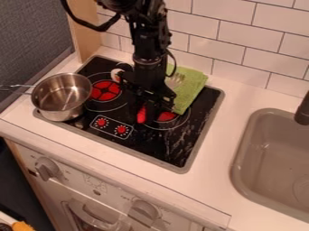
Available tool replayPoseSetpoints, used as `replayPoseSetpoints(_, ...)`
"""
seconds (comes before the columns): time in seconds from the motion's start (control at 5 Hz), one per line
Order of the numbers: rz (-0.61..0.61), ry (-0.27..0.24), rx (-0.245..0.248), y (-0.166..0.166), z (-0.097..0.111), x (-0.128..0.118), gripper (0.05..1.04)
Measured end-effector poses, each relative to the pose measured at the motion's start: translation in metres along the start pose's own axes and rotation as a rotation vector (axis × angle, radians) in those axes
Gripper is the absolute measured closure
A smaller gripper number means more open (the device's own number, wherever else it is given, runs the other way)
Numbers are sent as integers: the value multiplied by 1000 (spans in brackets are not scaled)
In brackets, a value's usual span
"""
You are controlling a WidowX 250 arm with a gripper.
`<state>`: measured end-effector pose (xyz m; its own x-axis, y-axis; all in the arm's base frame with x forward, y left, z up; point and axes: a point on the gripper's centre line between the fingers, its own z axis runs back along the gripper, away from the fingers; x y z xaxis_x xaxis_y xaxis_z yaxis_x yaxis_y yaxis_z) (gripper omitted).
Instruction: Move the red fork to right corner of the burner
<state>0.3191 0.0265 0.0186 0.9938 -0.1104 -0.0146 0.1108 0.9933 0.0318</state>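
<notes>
Our tool hangs at the handle of the red fork over the stovetop, tines over the green cloth, presumably placed for a steady hold (clenched or loose, we cannot tell).

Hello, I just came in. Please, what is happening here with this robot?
A black robot arm is over the cooktop, with its gripper right at the red handle of what seems to be the fork. Whether it holds the handle, I cannot tell. Metal tines show at the green cloth, on the other side of the gripper. A metal pot stands at the cooktop's left side.
</notes>
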Motion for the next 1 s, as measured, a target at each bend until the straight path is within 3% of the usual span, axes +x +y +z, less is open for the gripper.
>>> replayPoseSetpoints(0.4,-64,-93,28,-44,42,-9,675)
replayPoseSetpoints(0.8,-75,-41,-43,-89,21,-26,675)
replayPoseSetpoints(1.0,9,-4,-61,-94,6,-29,675)
